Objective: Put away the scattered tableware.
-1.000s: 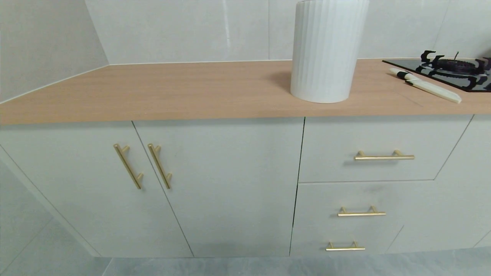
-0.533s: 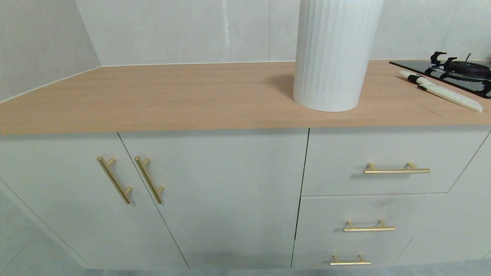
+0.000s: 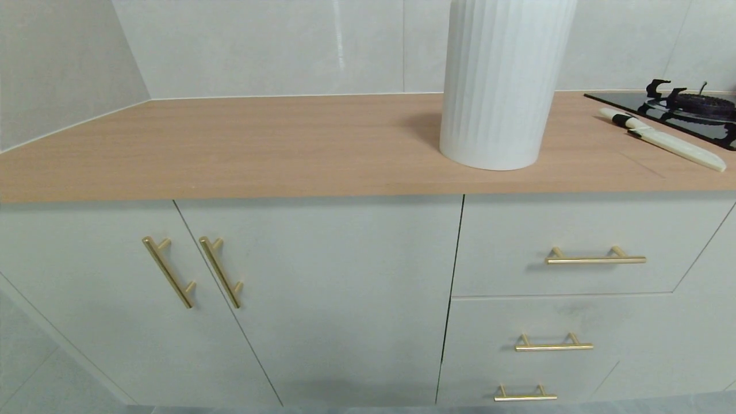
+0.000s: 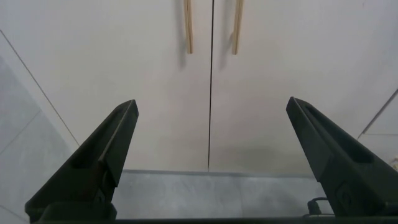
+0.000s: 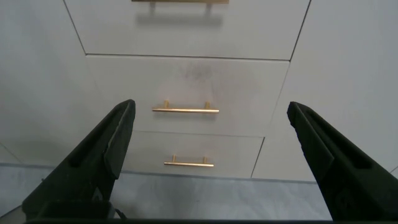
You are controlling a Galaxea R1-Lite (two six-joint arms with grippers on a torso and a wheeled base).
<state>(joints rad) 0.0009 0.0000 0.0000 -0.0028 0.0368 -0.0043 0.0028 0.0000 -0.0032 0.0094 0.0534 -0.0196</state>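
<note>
1. We find the left gripper (image 4: 210, 106) spread wide and holding nothing, facing the seam between two cabinet doors (image 4: 280, 93); the right gripper (image 5: 210, 107) is likewise wide and unladen, facing the drawers (image 5: 186, 87).
2. The knife (image 3: 661, 140) lies flat on the wooden countertop (image 3: 259, 144), just beside the black hob (image 3: 684, 106); a white ribbed container (image 3: 506, 86) stands upright nearby, apart from it.
3. Pale tiled walls (image 3: 259, 46) meet in a corner behind the counter; the pale fronts carry gold bar handles (image 3: 595, 260); the floor (image 4: 186, 193) is grey.

Left tool (image 4: 210, 103) and right tool (image 5: 210, 104), jaws wide apart
</note>
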